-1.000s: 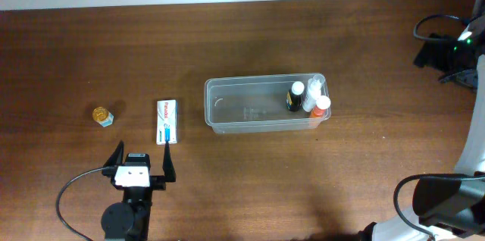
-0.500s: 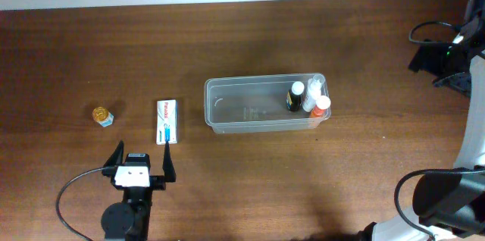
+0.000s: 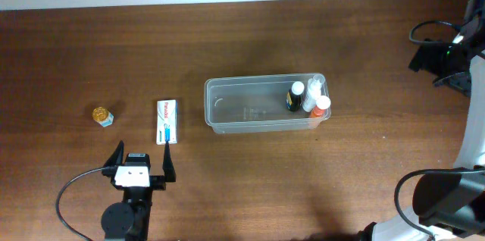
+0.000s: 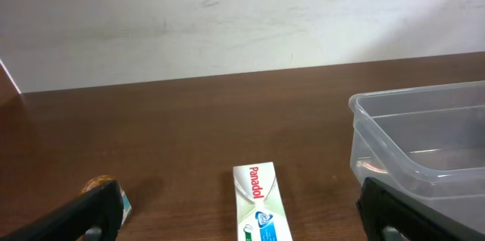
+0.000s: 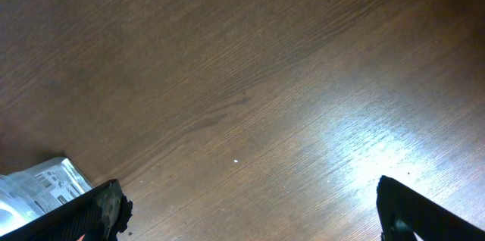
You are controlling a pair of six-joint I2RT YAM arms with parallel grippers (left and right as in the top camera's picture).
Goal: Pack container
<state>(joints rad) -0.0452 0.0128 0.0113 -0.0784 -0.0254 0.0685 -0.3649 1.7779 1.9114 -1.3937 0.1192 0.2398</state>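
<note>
The clear container (image 3: 242,111) sits lengthwise near the middle of the brown counter (image 3: 303,36), open at the top. Three small bottles stand bunched at its right end: a dark one with a white cap (image 3: 294,97), a white one (image 3: 311,91) and an orange one with a white cap (image 3: 321,106). The rest of the tub is bare. Off to its left, apart from it, lies a white Panadol box (image 3: 166,121), and further left a little gold-topped jar (image 3: 102,115). The left pincer (image 3: 143,150) hovers just short of the box's near end, fingers spread wide and holding nothing. The right pincer (image 5: 250,212) is well away at the far right – spread wide too, over bare wood.
</note>
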